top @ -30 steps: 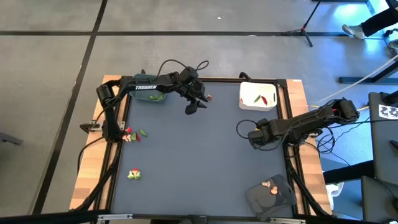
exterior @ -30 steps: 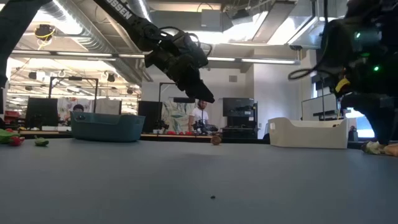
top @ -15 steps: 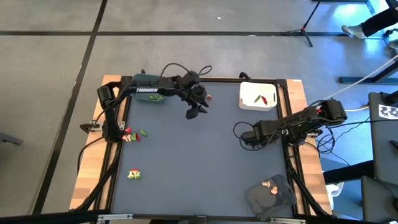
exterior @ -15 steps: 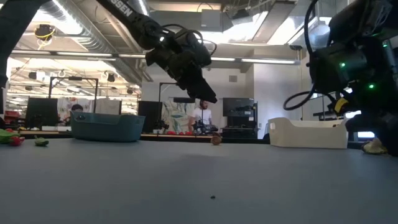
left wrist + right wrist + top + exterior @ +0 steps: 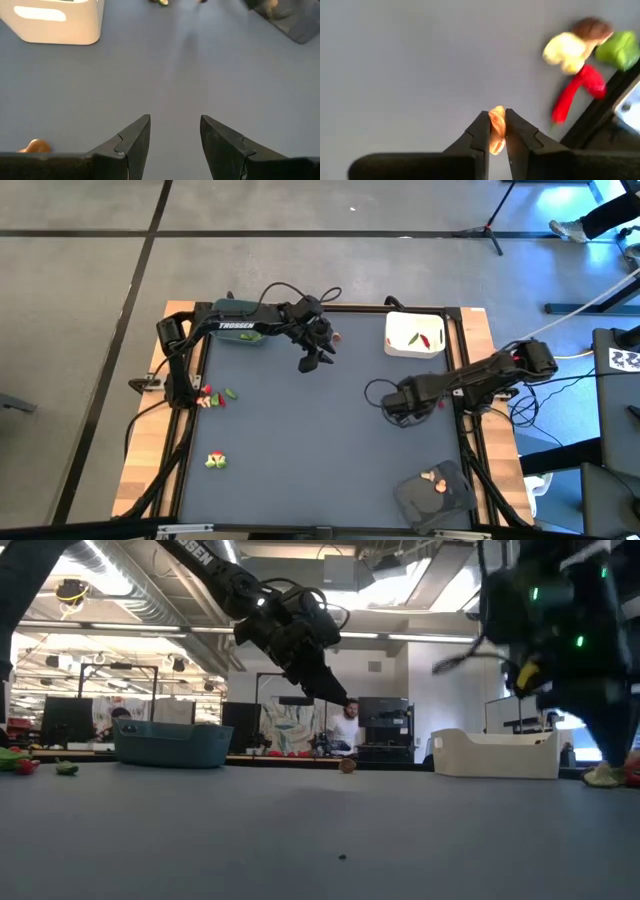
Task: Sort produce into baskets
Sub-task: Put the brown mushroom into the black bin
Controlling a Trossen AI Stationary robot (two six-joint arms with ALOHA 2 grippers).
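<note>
The table (image 5: 320,430), a dark grey mat in a wooden frame, fills the middle of the high view. The left arm reaches from the frame's upper left toward the top centre, and the left gripper (image 5: 313,360) hangs above the mat there; in the left wrist view its jaws stand apart with nothing between them. The right arm comes in from the right edge, and the right gripper (image 5: 392,406) is low over the mat right of centre. In the right wrist view its jaws are closed on a small orange-tan piece (image 5: 496,129).

Of the baskets, the blue-grey tub (image 5: 240,330) sits at the upper left of the mat, partly under the left arm. The white tub (image 5: 415,333) sits at the upper right, with a few red and green bits inside. The dark grey tray (image 5: 434,490) lies at the lower right corner, with a pale tan piece in it.

The produce is scattered. A cluster of red, green and pale items (image 5: 212,397) lies near the mat's left edge, and a smaller cluster (image 5: 215,461) sits lower left. One small brown piece (image 5: 338,337) rests at the top centre, just beside the left gripper. In the right wrist view a red chilli (image 5: 577,91), a pale yellow piece (image 5: 563,50), a brown one (image 5: 592,28) and a green one (image 5: 618,49) lie together at the upper right of the frame.
</note>
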